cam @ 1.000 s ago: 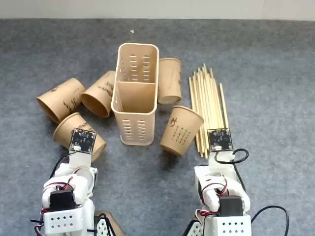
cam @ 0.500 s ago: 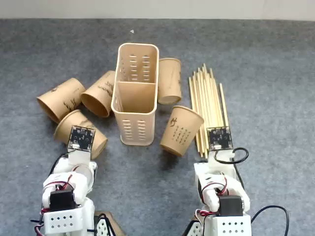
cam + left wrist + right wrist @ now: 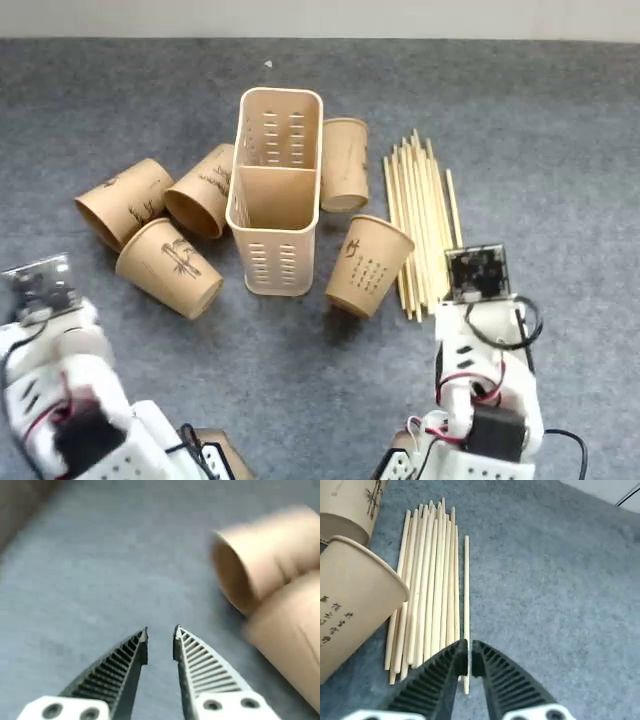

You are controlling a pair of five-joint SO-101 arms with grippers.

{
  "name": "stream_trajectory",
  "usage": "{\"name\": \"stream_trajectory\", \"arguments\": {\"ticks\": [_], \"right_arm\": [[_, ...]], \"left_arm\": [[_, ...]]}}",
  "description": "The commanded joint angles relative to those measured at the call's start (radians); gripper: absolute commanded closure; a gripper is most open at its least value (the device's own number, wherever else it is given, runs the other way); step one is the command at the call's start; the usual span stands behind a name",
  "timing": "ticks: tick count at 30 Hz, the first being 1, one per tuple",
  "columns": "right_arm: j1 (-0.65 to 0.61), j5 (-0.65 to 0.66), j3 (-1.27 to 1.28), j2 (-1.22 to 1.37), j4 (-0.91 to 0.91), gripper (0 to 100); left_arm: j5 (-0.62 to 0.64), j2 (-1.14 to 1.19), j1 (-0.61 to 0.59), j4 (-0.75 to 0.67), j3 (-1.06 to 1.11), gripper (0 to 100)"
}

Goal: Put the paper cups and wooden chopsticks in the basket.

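The tan slotted basket (image 3: 274, 190) lies mid-table with its two-part opening up. Three paper cups (image 3: 122, 200) (image 3: 200, 190) (image 3: 168, 267) lie on their sides to its left, one (image 3: 344, 163) lies against its right side, and one (image 3: 368, 265) at its near right. Wooden chopsticks (image 3: 425, 225) lie bundled right of that. My left gripper (image 3: 160, 635) is slightly open over bare carpet, with two cups (image 3: 265, 565) (image 3: 290, 630) off to one side. My right gripper (image 3: 469, 647) is shut and empty above the near end of the outermost chopstick (image 3: 466, 580), beside the bundle (image 3: 427, 580) and a cup (image 3: 350, 605).
Grey carpet (image 3: 560, 150) covers the table. The left arm (image 3: 40, 290) stands at the near left edge, the right arm (image 3: 478, 275) just right of the chopsticks' near ends. Open carpet lies in front of the basket and far right.
The left arm has swung out to the left, uncovering the nearest left cup. The right arm has shifted a little to the right, beside the chopstick bundle.
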Motion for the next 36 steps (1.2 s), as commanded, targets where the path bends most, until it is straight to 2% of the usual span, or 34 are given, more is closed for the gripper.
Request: {"name": "stream_trajectory", "arguments": {"ticks": [1,6,10,14,17,25,31,36], "right_arm": [[-0.041,-0.123,-0.18,0.298,-0.036,87.2],[-0.101,-0.259,-0.423,0.67,-0.051,85.6],[-0.165,-0.342,-0.615,0.889,-0.038,85.6],[-0.255,-0.411,-0.731,1.046,0.013,85.6],[-0.295,-0.443,-0.74,1.096,0.008,85.6],[-0.303,-0.443,-0.697,1.107,0.005,85.6],[-0.302,-0.439,-0.561,1.106,-0.099,85.6],[-0.302,-0.437,-0.475,1.106,-0.186,85.6]], "left_arm": [[-0.095,0.081,-0.117,-0.021,-0.283,88],[-0.163,0.484,-0.163,0.078,-0.61,84],[-0.155,0.923,-0.124,0.216,-0.951,79],[-0.077,1.29,-0.058,0.334,-1.199,79],[-0.035,1.474,-0.022,0.377,-1.316,79],[0.104,1.71,0.101,0.385,-1.388,79],[0.224,1.741,0.225,0.334,-1.389,79],[0.245,1.747,0.245,0.279,-1.377,79]]}}
